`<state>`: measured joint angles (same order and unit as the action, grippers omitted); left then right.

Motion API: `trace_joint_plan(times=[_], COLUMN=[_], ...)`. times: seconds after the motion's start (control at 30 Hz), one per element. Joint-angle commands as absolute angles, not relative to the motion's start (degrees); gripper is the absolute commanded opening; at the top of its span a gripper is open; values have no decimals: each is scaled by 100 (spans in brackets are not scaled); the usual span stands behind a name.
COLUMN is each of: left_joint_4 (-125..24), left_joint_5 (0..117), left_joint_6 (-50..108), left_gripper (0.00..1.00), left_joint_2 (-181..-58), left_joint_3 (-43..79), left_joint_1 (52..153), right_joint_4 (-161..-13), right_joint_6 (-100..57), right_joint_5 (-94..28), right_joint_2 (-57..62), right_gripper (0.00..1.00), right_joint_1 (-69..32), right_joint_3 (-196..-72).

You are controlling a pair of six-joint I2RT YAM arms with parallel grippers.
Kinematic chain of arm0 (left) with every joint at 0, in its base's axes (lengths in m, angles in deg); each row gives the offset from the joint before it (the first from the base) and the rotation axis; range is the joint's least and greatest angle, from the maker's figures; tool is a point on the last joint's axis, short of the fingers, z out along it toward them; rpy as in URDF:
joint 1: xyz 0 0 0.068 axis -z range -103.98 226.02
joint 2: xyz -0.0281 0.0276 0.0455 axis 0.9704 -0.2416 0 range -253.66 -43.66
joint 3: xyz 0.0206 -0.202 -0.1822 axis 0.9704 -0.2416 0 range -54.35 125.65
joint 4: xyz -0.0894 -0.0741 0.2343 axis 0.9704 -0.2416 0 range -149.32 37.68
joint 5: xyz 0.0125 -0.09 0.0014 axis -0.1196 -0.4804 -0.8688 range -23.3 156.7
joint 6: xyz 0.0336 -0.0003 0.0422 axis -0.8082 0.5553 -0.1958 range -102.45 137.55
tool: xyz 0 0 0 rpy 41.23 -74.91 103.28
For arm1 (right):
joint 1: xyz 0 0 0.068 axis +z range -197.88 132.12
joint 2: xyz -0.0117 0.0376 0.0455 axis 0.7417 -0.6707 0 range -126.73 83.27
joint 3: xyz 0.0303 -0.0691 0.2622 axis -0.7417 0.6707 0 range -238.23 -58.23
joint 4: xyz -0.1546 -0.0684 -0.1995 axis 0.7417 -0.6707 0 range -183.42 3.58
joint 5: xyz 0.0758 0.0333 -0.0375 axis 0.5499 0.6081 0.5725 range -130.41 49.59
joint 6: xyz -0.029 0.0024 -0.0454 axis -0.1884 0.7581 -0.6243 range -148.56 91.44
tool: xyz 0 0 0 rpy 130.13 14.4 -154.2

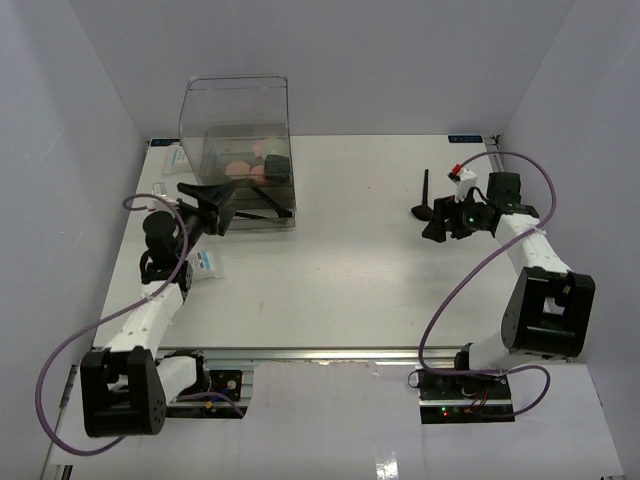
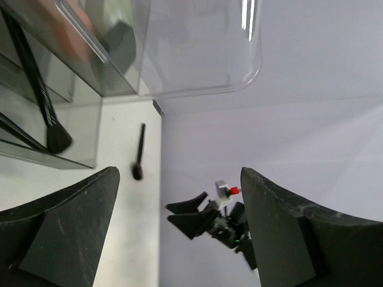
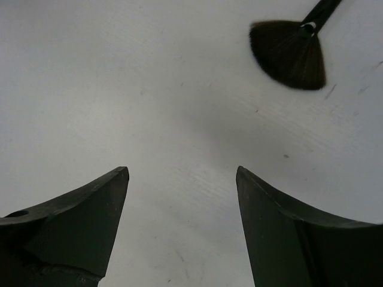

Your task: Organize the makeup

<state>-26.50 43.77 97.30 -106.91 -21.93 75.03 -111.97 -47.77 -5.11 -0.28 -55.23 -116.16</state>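
The makeup lies mostly inside the clear plastic box (image 1: 236,120) at the back left: pink pieces (image 1: 240,168), a black compact (image 1: 276,165) and slim black brushes (image 1: 262,207). My left gripper (image 1: 220,206) stands open at the box's front, with nothing between its fingers (image 2: 72,221). One boxed brush (image 2: 45,104) shows just ahead in the left wrist view. A lone black fan brush (image 1: 424,196) lies on the table at the right. My right gripper (image 1: 433,226) is open just beside that brush's head (image 3: 290,54), not touching it.
Two white packets (image 1: 205,263) (image 1: 176,156) lie left of the box, one by the left arm. The box's raised clear lid (image 2: 200,48) stands beyond the left gripper. White walls close in the table on three sides.
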Motion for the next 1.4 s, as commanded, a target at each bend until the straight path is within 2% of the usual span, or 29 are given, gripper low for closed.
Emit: trace_joint_plan(times=[0.0,0.17,0.37,0.53,0.83,1.03,1.2,1.37], left_joint_4=[-2871,-4350,-4986,-5369,-5586,-5627,-5654,-5636], left_joint_5=[2825,2545,2828,3177,3529,3576,3621,3603], left_joint_6=[7690,5400,4808,4523,4462,4471,4471,4488], left_gripper=[97,98,98,98,98,98,98,98], left_joint_2=[-9792,-8959,-8494,-8303,-7992,-7969,-7952,-7969], left_joint_3=[-2571,-2342,-2123,-2065,-2235,-2227,-2218,-2235], left_joint_1=[6659,6460,6460,6460,6460,6460,6460,6460], right_joint_4=[-10950,-11427,-11913,-11967,-11973,-11973,-11973,-11991], right_joint_6=[-4107,-3859,-3798,-3835,-3902,-3963,-4008,-3973], right_joint_5=[-1864,-2306,-2892,-3518,-3967,-4190,-4103,-3906], right_joint_2=[-821,-2291,-3706,-4340,-4821,-4970,-5025,-5076], right_gripper=[80,80,78,75,64,60,41,27], right_joint_1=[-5253,-5035,-4760,-4462,-4430,-4427,-4427,-4436], right_joint_3=[-12763,-14372,-16153,-16823,-16985,-16967,-16897,-16818])
